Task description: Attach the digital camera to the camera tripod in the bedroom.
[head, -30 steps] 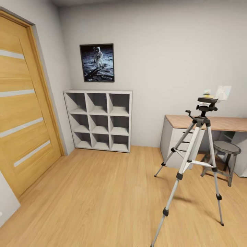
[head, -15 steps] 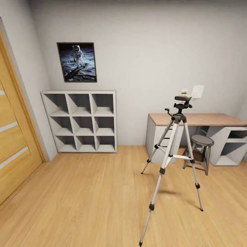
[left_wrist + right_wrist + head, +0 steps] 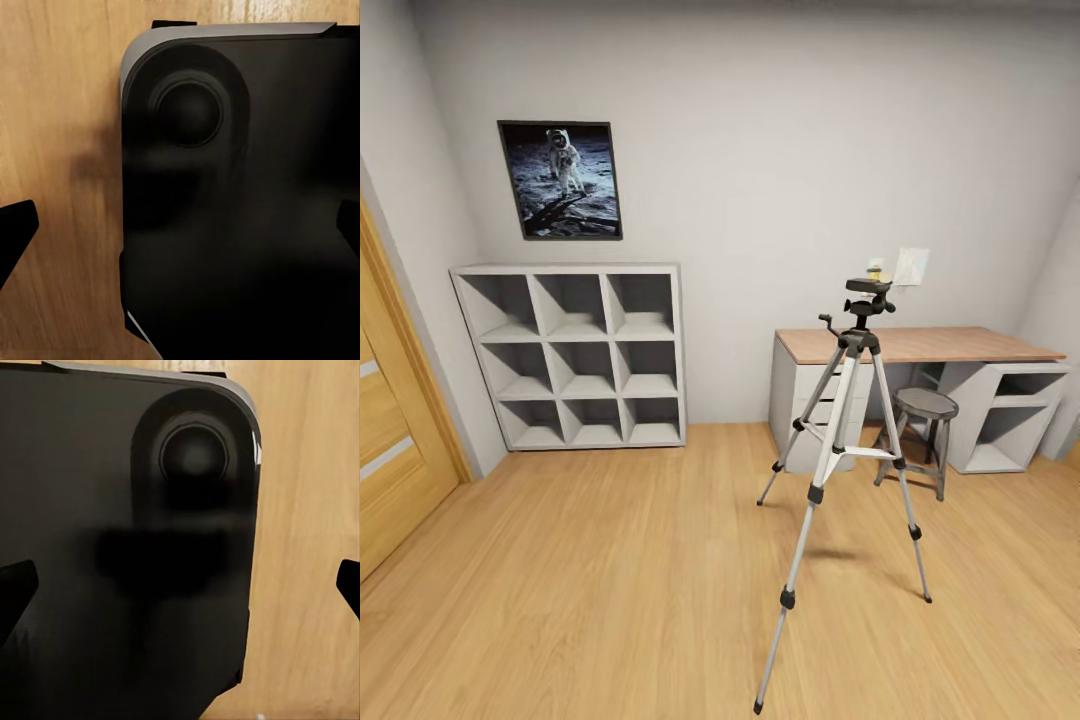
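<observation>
Head view: camera tripod [image 3: 847, 452] stands on the wood floor [image 3: 610, 580] before the desk [image 3: 920, 345]; its head plate is bare, digital camera not spotted.

Left wrist view: left gripper [image 3: 180, 232] spread wide, empty, hanging over the robot's dark base [image 3: 247, 187].

Right wrist view: right gripper [image 3: 180, 585] likewise wide, empty.

Risk: driving closer could clip a splayed tripod leg and topple it.

We saw a white nine-cube shelf [image 3: 572, 357] under an astronaut poster [image 3: 561, 180]. An oak door [image 3: 390, 440] stood left; a round stool [image 3: 923, 405] sat against the wood-topped worktop [image 3: 950, 345].
</observation>
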Motion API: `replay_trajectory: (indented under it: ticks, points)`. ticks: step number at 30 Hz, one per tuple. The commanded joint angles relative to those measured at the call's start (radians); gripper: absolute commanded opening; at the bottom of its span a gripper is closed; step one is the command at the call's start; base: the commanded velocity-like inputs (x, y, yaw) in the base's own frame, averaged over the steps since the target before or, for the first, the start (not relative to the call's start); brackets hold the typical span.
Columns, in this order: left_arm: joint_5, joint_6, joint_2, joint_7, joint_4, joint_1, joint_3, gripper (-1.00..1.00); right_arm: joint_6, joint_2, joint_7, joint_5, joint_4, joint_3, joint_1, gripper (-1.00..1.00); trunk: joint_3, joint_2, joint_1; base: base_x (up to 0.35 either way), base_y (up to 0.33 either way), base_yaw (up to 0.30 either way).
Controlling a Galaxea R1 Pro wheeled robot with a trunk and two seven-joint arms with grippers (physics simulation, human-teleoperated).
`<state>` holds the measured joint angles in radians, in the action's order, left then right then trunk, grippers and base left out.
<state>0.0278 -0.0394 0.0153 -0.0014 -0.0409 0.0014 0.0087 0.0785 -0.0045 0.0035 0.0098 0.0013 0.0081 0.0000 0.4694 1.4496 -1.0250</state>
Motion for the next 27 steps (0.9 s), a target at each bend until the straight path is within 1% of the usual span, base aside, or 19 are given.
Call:
replay_trajectory:
  ticks: [1, 27]
  points:
    - [0.003, -0.002, 0.000, 0.000, -0.001, 0.000, 0.000, 1.00, 0.003, 0.000, 0.000, 0.001, 0.000, 0.001, 0.000, 1.00, 0.001, 0.000, 0.000, 0.000, 0.000, -0.008]
    - [0.003, -0.002, 0.000, 0.000, -0.001, 0.000, 0.001, 1.00, -0.002, 0.000, -0.005, -0.002, 0.000, 0.004, 0.000, 1.00, 0.001, 0.000, 0.000, 0.000, 0.000, -0.001]
